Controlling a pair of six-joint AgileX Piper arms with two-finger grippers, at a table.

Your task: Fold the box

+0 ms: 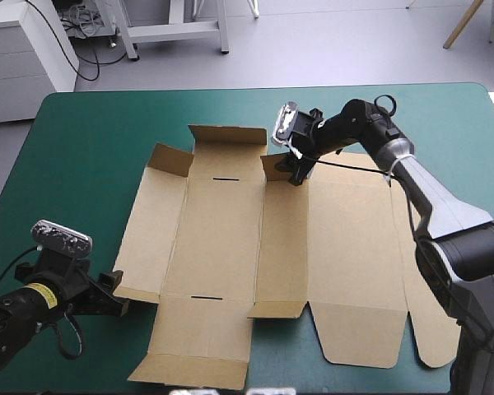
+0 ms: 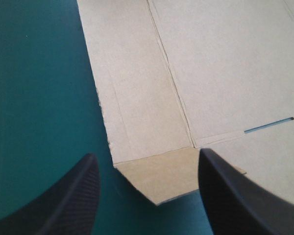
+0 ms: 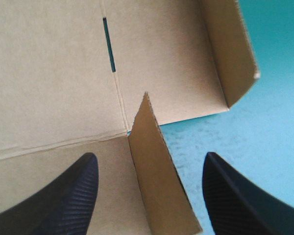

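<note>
The box [image 1: 230, 239] lies mostly flat on the bench [image 1: 90, 148]. The right pincer [image 3: 149, 156], apart, straddles a raised far flap [image 3: 159, 196]; best pinch low by the crease. The left pincer [image 2: 147, 154], also apart, faces a corner tab [image 2: 161, 178].

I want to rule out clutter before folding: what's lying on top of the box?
Nothing loose lies on the box. The open right hand straddles one raised flap at its far edge. Whatever is beneath the box is covered.
</note>
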